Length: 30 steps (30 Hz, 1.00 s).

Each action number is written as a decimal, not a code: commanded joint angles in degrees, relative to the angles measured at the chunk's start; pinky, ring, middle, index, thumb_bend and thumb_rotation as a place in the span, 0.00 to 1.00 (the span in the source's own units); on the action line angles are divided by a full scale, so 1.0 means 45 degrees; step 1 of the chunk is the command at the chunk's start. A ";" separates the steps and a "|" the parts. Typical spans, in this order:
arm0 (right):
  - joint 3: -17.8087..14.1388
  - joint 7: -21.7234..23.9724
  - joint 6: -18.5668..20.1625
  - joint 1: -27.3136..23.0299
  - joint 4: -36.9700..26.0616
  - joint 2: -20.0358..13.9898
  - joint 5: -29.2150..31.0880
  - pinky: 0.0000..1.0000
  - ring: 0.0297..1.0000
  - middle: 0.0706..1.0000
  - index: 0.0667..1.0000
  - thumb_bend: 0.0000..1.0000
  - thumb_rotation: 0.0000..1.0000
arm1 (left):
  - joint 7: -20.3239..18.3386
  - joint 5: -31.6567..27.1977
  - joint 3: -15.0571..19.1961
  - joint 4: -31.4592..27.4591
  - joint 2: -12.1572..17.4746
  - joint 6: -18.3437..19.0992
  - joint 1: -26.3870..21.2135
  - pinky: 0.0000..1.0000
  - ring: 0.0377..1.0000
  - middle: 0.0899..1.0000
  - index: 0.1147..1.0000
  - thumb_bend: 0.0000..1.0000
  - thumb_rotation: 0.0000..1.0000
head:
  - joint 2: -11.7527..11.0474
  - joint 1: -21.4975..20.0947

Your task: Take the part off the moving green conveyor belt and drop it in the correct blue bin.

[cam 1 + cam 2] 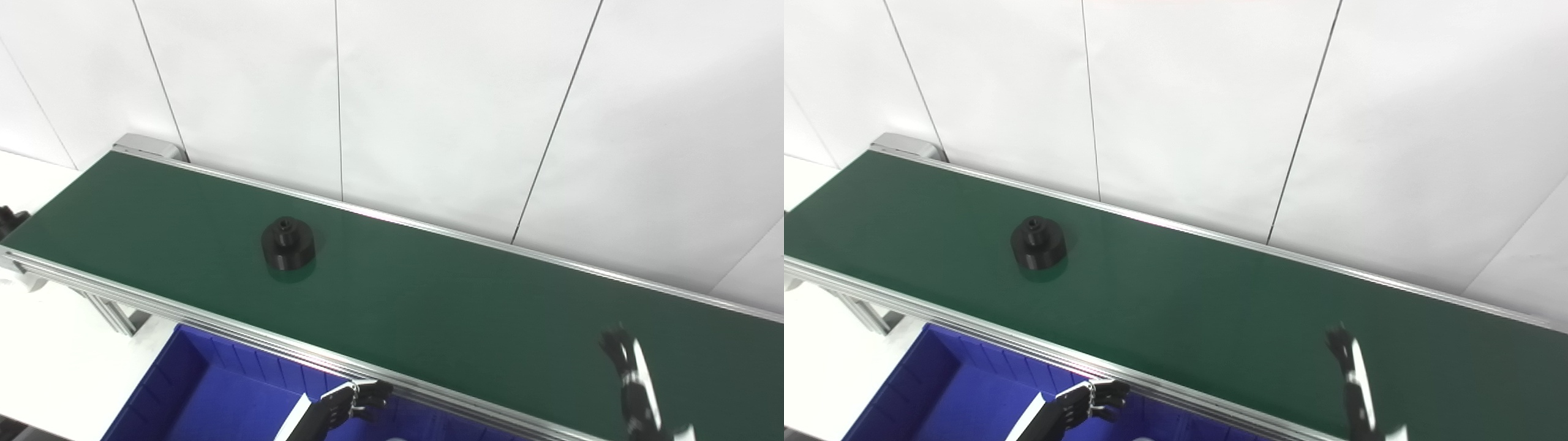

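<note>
A black round part [288, 245] with a small raised hub stands upright on the green conveyor belt [465, 306], left of the middle; it also shows in the right eye view [1038, 243]. My left hand [355, 399] hangs below the belt's front rail, over the blue bin [202, 392], fingers loosely bent and holding nothing. My right hand [631, 380] is raised over the right end of the belt, fingers stretched out and empty. Both hands are far from the part.
The belt's aluminium front rail [257, 340] runs between the belt and the bin. A white panelled wall [441, 104] stands directly behind the belt. The frame leg [113, 312] and a white floor are at the left.
</note>
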 commanded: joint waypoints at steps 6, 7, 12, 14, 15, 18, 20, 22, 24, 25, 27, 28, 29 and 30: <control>-0.0045 0.0933 0.1809 -0.1482 -0.0576 0.0119 -0.0334 0.83 0.87 0.89 0.92 0.84 0.50 | -0.0855 -0.0604 0.0545 -0.0623 -0.0038 -0.0452 0.0214 0.69 0.75 0.76 0.73 0.85 0.37 | 0.0335 -0.0782; -0.0030 0.1047 0.2054 -0.1622 -0.0624 0.0151 -0.0417 0.83 0.86 0.89 0.92 0.84 0.50 | -0.0952 -0.0611 0.0617 -0.0675 -0.0036 -0.0453 0.0219 0.69 0.75 0.75 0.73 0.85 0.37 | 0.0362 -0.0820; 0.0115 0.1607 0.3418 -0.2563 -0.0858 0.0397 -0.0983 0.81 0.86 0.88 0.92 0.83 0.46 | -0.1458 -0.0781 0.0996 -0.0740 -0.0147 -0.0452 0.0191 0.70 0.75 0.76 0.74 0.84 0.41 | 0.0815 -0.1411; 0.0179 0.1792 0.3853 -0.2956 -0.0854 0.0457 -0.1247 0.81 0.86 0.89 0.93 0.82 0.45 | -0.1806 -0.0963 0.1217 -0.0800 -0.0277 -0.0452 0.0249 0.70 0.75 0.76 0.74 0.85 0.42 | 0.0896 -0.1569; 0.0207 0.1866 0.4020 -0.3116 -0.0846 0.0479 -0.1381 0.81 0.86 0.88 0.93 0.82 0.45 | -0.1963 -0.1012 0.1324 -0.0836 -0.0337 -0.0452 0.0285 0.71 0.76 0.77 0.75 0.85 0.43 | 0.0908 -0.1594; 0.0305 0.2089 0.4574 -0.3789 -0.0646 0.0612 -0.1705 0.81 0.86 0.88 0.93 0.82 0.44 | -0.2436 -0.1065 0.1665 -0.0873 -0.0472 -0.0453 0.0373 0.73 0.77 0.78 0.75 0.84 0.45 | 0.1040 -0.1801; 0.0368 0.2191 0.4915 -0.4166 -0.0441 0.0704 -0.1730 0.81 0.86 0.88 0.93 0.82 0.42 | -0.2749 -0.1141 0.1895 -0.0895 -0.0582 -0.0452 0.0408 0.74 0.78 0.78 0.76 0.84 0.47 | 0.1065 -0.1840; 0.0431 0.2279 0.5205 -0.4458 -0.0262 0.0768 -0.1793 0.78 0.85 0.88 0.93 0.83 0.40 | -0.3153 -0.1354 0.2179 -0.0866 -0.0773 -0.0452 0.0406 0.74 0.78 0.78 0.75 0.84 0.47 | 0.1059 -0.1885; 0.0576 0.2348 0.5352 -0.4945 0.0221 0.0765 -0.2014 0.77 0.85 0.89 0.94 0.83 0.40 | -0.3496 -0.1321 0.2383 -0.0795 -0.0829 -0.0453 0.0344 0.74 0.78 0.78 0.76 0.82 0.47 | 0.1047 -0.1953; 0.0651 0.2335 0.5366 -0.5154 0.0469 0.0753 -0.2129 0.76 0.85 0.89 0.94 0.83 0.39 | -0.3668 -0.1309 0.2496 -0.0747 -0.0860 -0.0453 0.0310 0.74 0.78 0.78 0.76 0.81 0.47 | 0.1030 -0.2024; 0.0813 0.2343 0.5524 -0.5553 0.0973 0.0777 -0.2443 0.76 0.84 0.89 0.94 0.83 0.41 | -0.4034 -0.1371 0.2766 -0.0628 -0.0975 -0.0452 0.0248 0.73 0.78 0.79 0.76 0.80 0.48 | 0.1019 -0.2077; 0.0891 0.2340 0.5626 -0.5775 0.1258 0.0833 -0.2573 0.78 0.85 0.89 0.94 0.83 0.43 | -0.4179 -0.1384 0.2882 -0.0574 -0.1026 -0.0452 0.0220 0.73 0.78 0.79 0.77 0.79 0.48 | 0.1018 -0.2103; 0.0955 0.2316 0.5675 -0.6006 0.1570 0.0893 -0.2647 0.79 0.85 0.89 0.94 0.84 0.43 | -0.4306 -0.1385 0.2987 -0.0530 -0.1079 -0.0452 0.0187 0.73 0.78 0.79 0.77 0.79 0.48 | 0.1008 -0.2174; 0.1015 0.2288 0.5696 -0.6239 0.1890 0.0943 -0.2709 0.79 0.85 0.88 0.93 0.84 0.43 | -0.4420 -0.1387 0.3093 -0.0488 -0.1143 -0.0452 0.0162 0.73 0.78 0.79 0.76 0.79 0.48 | 0.1005 -0.2185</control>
